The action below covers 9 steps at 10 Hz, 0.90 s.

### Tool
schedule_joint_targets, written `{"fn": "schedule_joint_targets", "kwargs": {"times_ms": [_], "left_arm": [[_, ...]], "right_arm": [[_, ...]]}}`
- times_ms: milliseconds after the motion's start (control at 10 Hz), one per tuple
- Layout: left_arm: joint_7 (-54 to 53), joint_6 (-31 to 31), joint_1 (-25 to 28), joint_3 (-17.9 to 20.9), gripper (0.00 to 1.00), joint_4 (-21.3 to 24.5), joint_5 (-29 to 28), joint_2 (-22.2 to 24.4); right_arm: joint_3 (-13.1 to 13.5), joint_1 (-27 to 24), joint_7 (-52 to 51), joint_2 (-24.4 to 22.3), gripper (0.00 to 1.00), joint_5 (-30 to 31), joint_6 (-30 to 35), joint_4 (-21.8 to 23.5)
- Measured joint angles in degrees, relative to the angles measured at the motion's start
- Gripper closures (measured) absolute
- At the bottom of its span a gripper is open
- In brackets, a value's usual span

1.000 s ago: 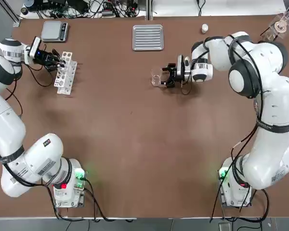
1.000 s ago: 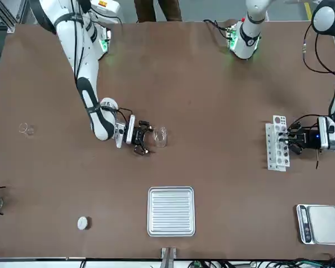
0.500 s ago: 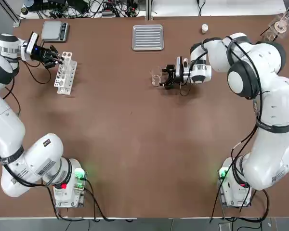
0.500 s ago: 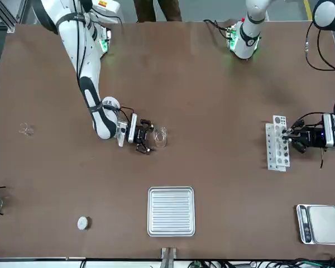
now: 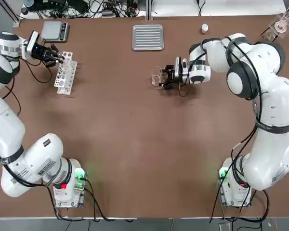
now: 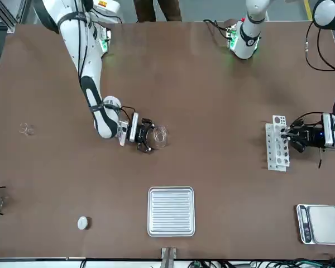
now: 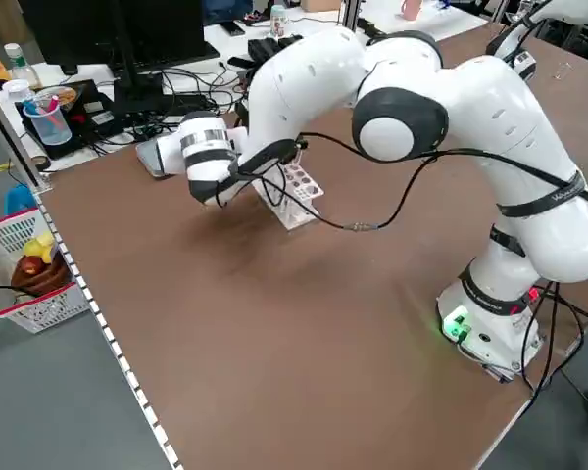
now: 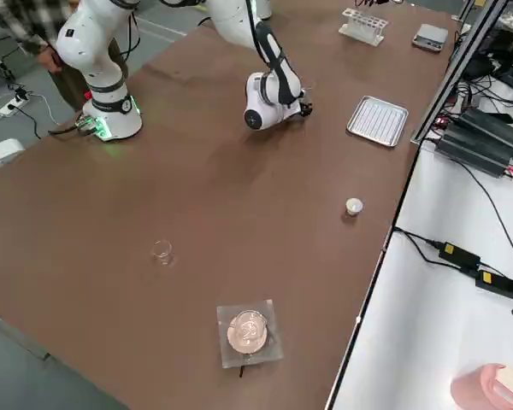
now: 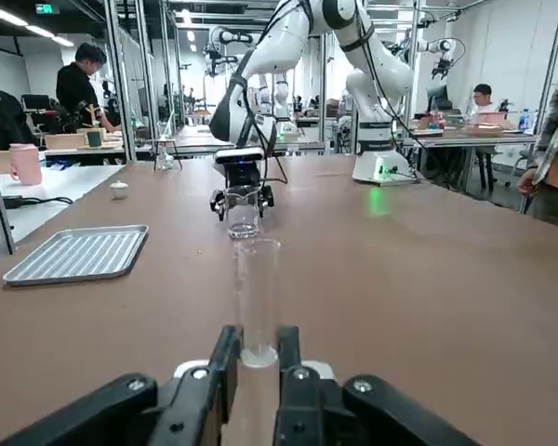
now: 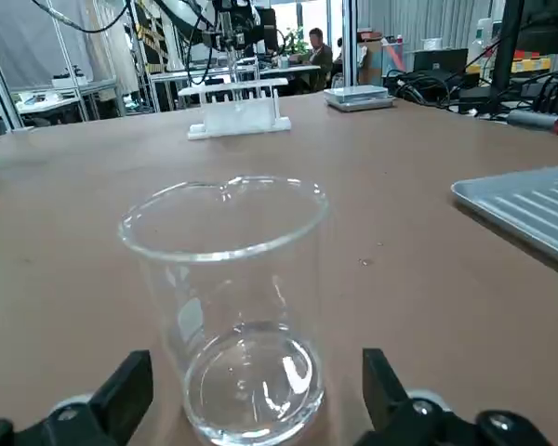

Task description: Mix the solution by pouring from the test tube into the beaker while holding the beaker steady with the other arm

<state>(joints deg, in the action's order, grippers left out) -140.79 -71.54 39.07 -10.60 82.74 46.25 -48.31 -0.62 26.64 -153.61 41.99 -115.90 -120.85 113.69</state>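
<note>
Right claw (image 5: 164, 77) gapes wide around the beaker (image 5: 156, 79); left claw (image 9: 253, 367) pinches a test tube (image 9: 257, 302) at the rack (image 5: 65, 72).

The brown tabletop (image 5: 135, 134) carries a beaker (image 5: 156, 79) near centre. A ridged metal tray (image 5: 148, 37) lies at twelve o'clock, a white tube rack (image 5: 65, 72) and a scale (image 5: 55, 30) at ten. A small white cap (image 5: 204, 28) sits at one.
</note>
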Motion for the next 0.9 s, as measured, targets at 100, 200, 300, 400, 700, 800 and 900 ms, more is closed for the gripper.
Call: {"fn": "schedule_joint_targets", "kwargs": {"times_ms": [100, 200, 300, 400, 700, 800, 900], "left_arm": [[0.0, 0.13, 0.02, 0.0, 0.79, 0.01, 0.0, 0.37], [0.0, 0.14, 0.08, 0.0, 0.79, 0.01, 0.0, 0.48], [0.0, 0.14, 0.18, 0.0, 0.79, 0.01, 0.0, 0.5], [0.0, 0.15, 0.4, -0.01, 0.79, 0.0, 0.0, 0.58], [0.0, 0.82, 1.19, -0.23, 0.79, 0.0, 0.02, 1.39], [0.0, 1.32, 1.56, -0.32, 0.79, 0.01, 0.48, 1.63], [0.0, 1.69, 1.89, -0.33, 0.79, 0.01, 0.95, 1.76]], "right_arm": [[0.0, 0.24, -0.02, 0.0, 0.01, -0.23, -0.03, -0.17], [0.0, 0.46, -0.03, 0.0, 0.01, -0.48, -0.13, -0.3], [0.0, 0.67, -0.04, 0.0, 0.01, -0.74, -0.21, -0.41], [0.0, 0.86, -0.04, 0.0, 0.03, -0.85, -0.45, -0.46], [0.0, 1.15, -0.04, 0.02, 0.07, -0.96, -1.01, -0.47], [0.0, 1.27, -0.05, 0.03, 0.14, -0.98, -1.19, -0.47], [0.0, 1.39, -0.05, 0.05, 0.16, -1.04, -1.34, -0.48]]}}
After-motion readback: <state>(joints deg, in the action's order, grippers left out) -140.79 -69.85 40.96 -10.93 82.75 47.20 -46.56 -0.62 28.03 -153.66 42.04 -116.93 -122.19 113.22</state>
